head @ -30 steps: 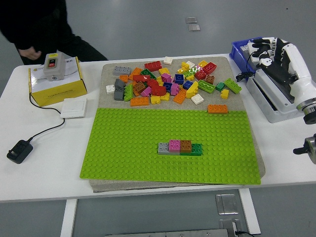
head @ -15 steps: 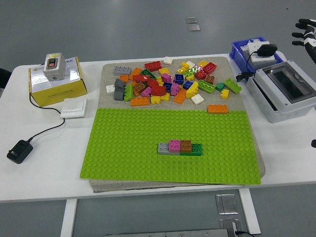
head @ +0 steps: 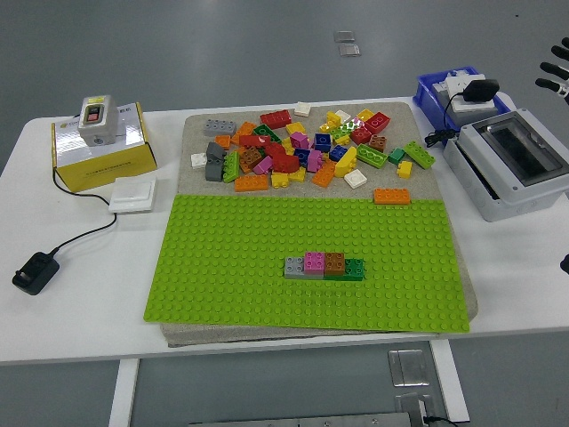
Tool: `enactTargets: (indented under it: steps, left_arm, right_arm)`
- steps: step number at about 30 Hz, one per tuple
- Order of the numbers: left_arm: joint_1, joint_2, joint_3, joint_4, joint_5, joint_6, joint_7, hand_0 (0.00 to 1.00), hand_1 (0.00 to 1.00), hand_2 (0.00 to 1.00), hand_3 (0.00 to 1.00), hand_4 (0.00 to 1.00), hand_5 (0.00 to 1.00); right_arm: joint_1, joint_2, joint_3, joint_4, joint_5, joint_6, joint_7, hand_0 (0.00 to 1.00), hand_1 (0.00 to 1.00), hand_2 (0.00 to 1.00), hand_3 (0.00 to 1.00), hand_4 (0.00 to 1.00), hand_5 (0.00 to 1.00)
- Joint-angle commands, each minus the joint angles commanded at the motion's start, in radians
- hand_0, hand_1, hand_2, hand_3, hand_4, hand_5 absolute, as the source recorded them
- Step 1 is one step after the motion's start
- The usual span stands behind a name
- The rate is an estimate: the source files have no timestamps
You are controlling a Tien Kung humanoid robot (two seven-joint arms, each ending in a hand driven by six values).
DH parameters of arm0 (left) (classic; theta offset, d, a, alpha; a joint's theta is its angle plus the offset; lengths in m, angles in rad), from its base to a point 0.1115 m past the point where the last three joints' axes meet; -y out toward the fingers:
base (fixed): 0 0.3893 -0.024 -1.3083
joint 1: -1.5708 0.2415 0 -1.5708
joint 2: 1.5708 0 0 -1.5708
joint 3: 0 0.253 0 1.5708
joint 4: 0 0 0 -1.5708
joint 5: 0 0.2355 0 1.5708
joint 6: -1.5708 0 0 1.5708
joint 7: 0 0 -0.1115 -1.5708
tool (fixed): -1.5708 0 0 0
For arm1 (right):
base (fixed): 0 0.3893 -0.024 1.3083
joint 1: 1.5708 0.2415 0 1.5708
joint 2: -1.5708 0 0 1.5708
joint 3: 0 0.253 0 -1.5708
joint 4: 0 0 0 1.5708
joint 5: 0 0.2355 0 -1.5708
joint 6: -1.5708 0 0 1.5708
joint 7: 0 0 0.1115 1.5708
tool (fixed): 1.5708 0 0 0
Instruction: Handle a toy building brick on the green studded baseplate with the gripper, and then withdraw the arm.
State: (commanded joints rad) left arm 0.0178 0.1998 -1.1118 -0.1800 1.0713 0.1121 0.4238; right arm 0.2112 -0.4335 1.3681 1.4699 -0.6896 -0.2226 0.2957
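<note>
Bricks, grey point(head: 294, 266), pink point(head: 315, 261), brown point(head: 334, 261) and green point(head: 354, 268), sit in a row on the baseplate point(head: 231, 267), while the right hand point(head: 557, 71) shows only spread fingertips at the frame's edge, holding nothing.

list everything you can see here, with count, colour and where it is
baseplate: one, green, front half of the mat
brick row: four joined, grey, pink, brown, green, on the baseplate right of centre
orange brick: one, at the baseplate's back edge, right of centre
loose bricks: many, mixed colours, piled on the mat behind the baseplate
mat: one, beige, under the baseplate and bricks
yellow box: one, far left, grey switch box on top
white switch: one, beside the yellow box
black plug: one, left edge, on a cord
grey case: one, right side
blue bin: one, far right
right hand: fingertips only, black, upper right edge
</note>
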Motion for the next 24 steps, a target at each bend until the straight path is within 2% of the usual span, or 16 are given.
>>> enactTargets:
  steps: [10,11,17,24]
  left_arm:
    - [0.004,0.004,0.002,0.000,-0.002,-0.004,0.004,0.635,0.603,0.557,0.598,0.182,0.592]
    - [0.005,0.005,0.002,0.000,-0.001,-0.004,0.004,0.633,0.604,0.558,0.601,0.183,0.593]
    - [0.011,0.012,0.000,0.000,0.000,-0.005,0.007,0.637,0.604,0.559,0.601,0.182,0.592]
    - [0.009,0.014,0.003,0.000,-0.003,-0.010,0.008,0.638,0.606,0.559,0.601,0.183,0.593]
  right_arm:
    - [0.000,0.007,0.007,-0.019,0.068,0.028,0.018,0.609,0.674,0.733,0.688,0.379,0.507]
    - [0.000,0.006,0.008,-0.020,0.069,0.029,0.018,0.572,0.661,0.733,0.688,0.384,0.521]
    - [-0.001,0.004,0.001,-0.017,0.091,0.020,0.025,0.569,0.650,0.732,0.687,0.395,0.540]
    - [0.000,0.005,0.005,-0.023,0.129,0.031,0.031,0.568,0.652,0.732,0.689,0.390,0.546]
